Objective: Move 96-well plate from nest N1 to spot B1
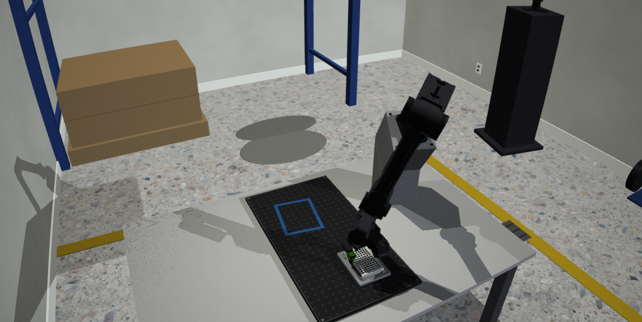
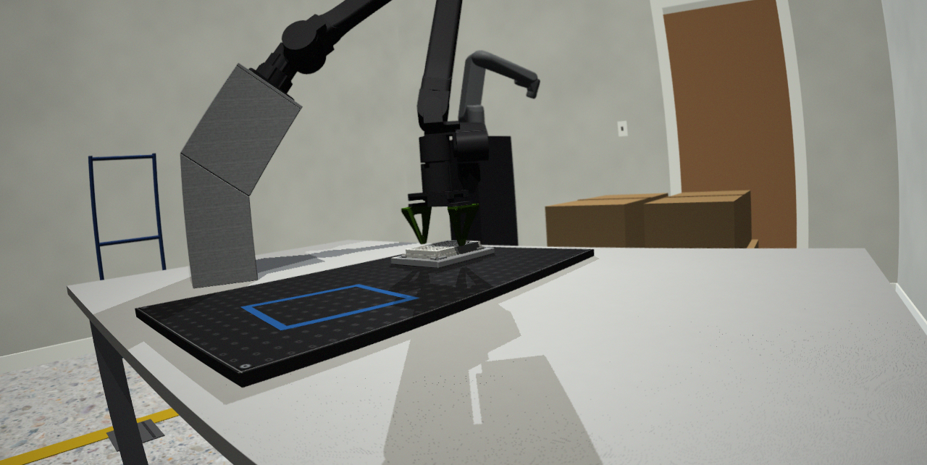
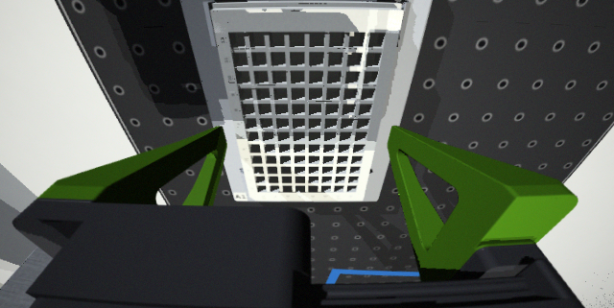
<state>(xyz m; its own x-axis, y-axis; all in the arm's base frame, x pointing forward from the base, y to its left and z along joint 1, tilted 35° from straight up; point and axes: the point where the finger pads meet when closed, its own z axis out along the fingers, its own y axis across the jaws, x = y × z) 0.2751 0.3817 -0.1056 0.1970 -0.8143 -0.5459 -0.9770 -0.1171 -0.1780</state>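
Note:
The white 96-well plate sits right way up in the grey plate nest. My gripper is open and empty, low over the nest. Its green fingertips stand on either side of the plate's long sides, nearer the A1 end, with a gap at each side in the wrist view. Fingertip height against the plate's edge is hard to tell. The blue taped outline has nothing in it.
The nest and outline are on a black perforated deck on a pale table. The arm's grey pedestal stands beside the deck. Cardboard boxes are beyond the table.

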